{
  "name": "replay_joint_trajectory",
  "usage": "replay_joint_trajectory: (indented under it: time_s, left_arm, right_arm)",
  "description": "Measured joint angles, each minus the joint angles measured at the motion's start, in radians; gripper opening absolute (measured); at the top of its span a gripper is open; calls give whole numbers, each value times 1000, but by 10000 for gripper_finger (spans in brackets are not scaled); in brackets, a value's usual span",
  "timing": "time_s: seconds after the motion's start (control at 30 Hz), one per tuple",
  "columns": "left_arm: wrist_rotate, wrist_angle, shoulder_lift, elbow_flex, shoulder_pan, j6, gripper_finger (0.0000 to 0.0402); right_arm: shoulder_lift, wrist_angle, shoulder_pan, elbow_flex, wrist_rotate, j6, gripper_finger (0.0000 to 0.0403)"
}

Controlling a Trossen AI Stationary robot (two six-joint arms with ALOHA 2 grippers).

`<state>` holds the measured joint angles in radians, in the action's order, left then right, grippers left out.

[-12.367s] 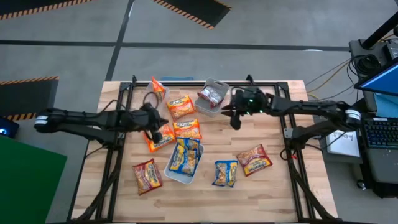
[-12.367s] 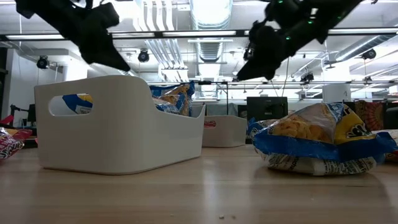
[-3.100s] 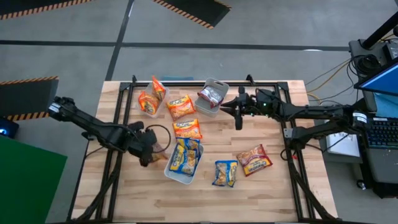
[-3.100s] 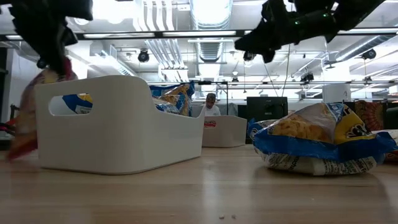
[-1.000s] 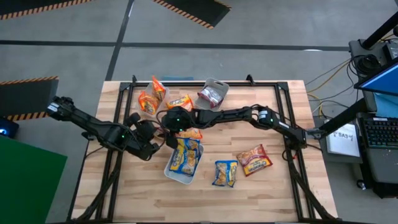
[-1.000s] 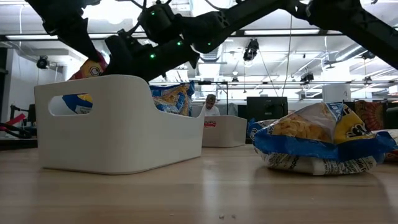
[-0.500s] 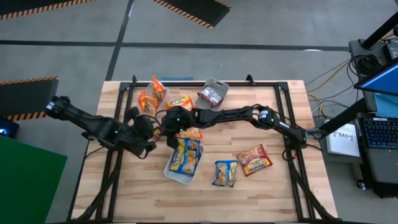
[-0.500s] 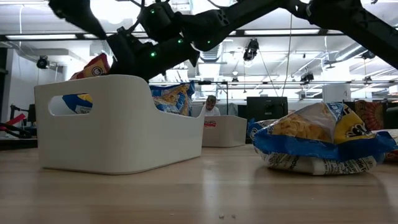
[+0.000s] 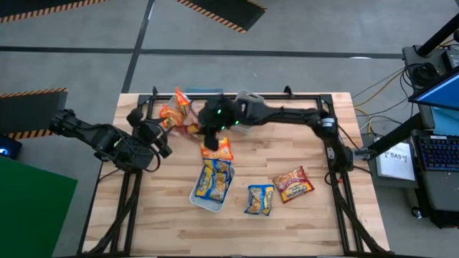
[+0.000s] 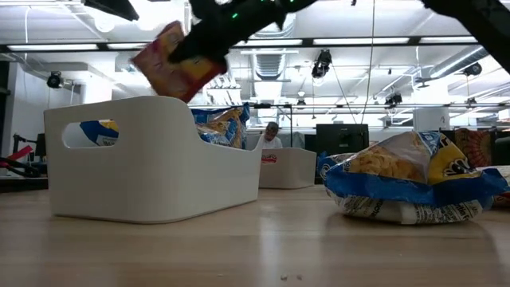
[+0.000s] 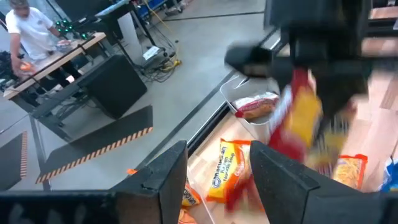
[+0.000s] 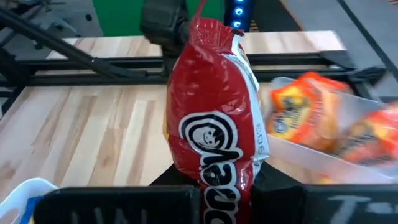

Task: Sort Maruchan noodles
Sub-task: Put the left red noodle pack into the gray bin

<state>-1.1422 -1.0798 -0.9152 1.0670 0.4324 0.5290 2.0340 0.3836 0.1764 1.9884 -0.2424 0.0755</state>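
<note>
Now | red packet point(image 12: 214, 134) | crinkly, glossy | right gripper point(image 12: 214, 186) clamped

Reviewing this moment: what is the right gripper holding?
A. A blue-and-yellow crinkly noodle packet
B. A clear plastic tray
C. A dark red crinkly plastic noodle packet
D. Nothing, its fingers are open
C: the right wrist view shows the dark red crinkly plastic noodle packet standing up out of the right gripper, whose fingers are shut on it, held above the wooden table.
</note>
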Motion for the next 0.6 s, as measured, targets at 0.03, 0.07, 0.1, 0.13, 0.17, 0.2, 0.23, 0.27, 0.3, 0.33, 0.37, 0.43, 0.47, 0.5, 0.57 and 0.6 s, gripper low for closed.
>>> replay_joint_trajectory:
  time_s: [0.03, 0.07, 0.1, 0.13, 0.17, 0.2, 0.23, 0.27, 0.3, 0.33, 0.37, 0.43, 0.47, 0.5, 0.57, 0.6]
  left_arm:
    - [-1, 0, 2, -1, 0, 0, 158]
    - [-1, 0, 3, -1, 0, 1, 157]
    - [-1, 0, 1, -2, 0, 3, 156]
    - [-1, 0, -1, -2, 0, 5, 156]
    - [-1, 1, -3, -4, 0, 6, 155]
    - [-1, 2, -7, -7, 0, 8, 155]
    - [-1, 2, -13, -11, 0, 12, 155]
    - [-1, 4, -17, -16, 0, 14, 155]
    - [0, 5, -22, -21, 0, 15, 155]
    - [-1, 5, -29, -27, 0, 18, 155]
    - [-2, 6, -33, -32, 0, 22, 155]
    - [-2, 7, -44, -48, 0, 32, 155]
    - [-6, 11, -48, -56, 0, 34, 155]
    - [-16, 15, -52, -65, 0, 37, 155]
    - [-27, 18, -59, -78, 0, 42, 155]
    - [-28, 18, -62, -80, 0, 45, 155]
  right_arm:
    - [-21, 26, 10, 0, 0, 3, 23]
    - [-41, 61, 22, 0, 3, 13, 23]
    - [-60, 105, 35, 0, 7, 23, 23]
    - [-76, 145, 49, 0, 6, 34, 23]
    - [-91, 175, 65, 0, 7, 47, 23]
    - [-106, 211, 86, 0, 10, 58, 23]
    - [-120, 251, 105, 0, 22, 68, 23]
    - [-134, 288, 127, 0, 49, 77, 22]
    - [-144, 319, 151, 0, 78, 94, 22]
    - [-153, 352, 173, 0, 110, 115, 22]
    - [-160, 389, 199, 0, 142, 138, 22]
    - [-164, 454, 253, 0, 190, 167, 22]
    - [-163, 476, 282, 0, 200, 179, 22]
    - [-159, 499, 313, 0, 196, 192, 22]
    - [-145, 536, 367, 0, 193, 221, 22]
    - [-133, 550, 394, 0, 193, 235, 22]
